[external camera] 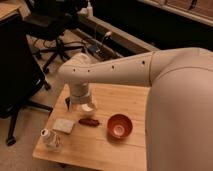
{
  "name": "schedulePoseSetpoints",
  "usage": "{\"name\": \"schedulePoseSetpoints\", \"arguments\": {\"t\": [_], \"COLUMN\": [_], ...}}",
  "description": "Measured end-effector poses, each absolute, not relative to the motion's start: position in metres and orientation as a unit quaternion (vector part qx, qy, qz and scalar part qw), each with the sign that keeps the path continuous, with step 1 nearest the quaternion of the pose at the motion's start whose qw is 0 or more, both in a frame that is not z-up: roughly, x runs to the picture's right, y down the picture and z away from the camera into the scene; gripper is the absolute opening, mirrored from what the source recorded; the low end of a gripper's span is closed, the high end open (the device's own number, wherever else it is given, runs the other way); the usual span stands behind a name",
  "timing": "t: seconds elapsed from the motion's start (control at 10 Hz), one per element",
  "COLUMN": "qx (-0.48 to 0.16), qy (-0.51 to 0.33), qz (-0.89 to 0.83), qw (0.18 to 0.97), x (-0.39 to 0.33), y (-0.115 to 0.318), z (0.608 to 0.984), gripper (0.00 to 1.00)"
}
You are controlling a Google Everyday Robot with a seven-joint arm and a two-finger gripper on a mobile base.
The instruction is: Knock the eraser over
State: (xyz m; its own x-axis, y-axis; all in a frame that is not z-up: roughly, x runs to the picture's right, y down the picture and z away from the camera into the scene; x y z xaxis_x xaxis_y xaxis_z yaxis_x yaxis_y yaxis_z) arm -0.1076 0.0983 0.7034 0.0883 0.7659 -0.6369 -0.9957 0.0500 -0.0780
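While the white arm [125, 70] spans in from the right over the wooden table [125, 150], the gripper [86, 106] hangs pointing down over the table's back-left part, well above the surface. Grip state: can't tell, the wrist housing blocks it. Eraser [67, 103] is a small dark block just left of the gripper, near the table's left edge; whether they touch is unclear. In front of the gripper lies a reddish-brown oblong thing [89, 121], with a beige square pad [64, 125] to its left and a red bowl [120, 125] to its right. Clear bottle [50, 139] at the front-left corner. Black office chair [55, 35] on the floor behind.
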Motion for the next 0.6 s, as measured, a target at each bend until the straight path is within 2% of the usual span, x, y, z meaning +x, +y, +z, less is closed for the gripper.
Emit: {"name": "schedulePoseSetpoints", "arguments": {"t": [0.5, 0.6], "qx": [-0.274, -0.282], "qy": [0.183, 0.174], "qz": [0.624, 0.614], "qw": [0.708, 0.716], "x": [-0.131, -0.143], "y": [0.094, 0.095], "z": [0.703, 0.703], "gripper": [0.74, 0.70]}}
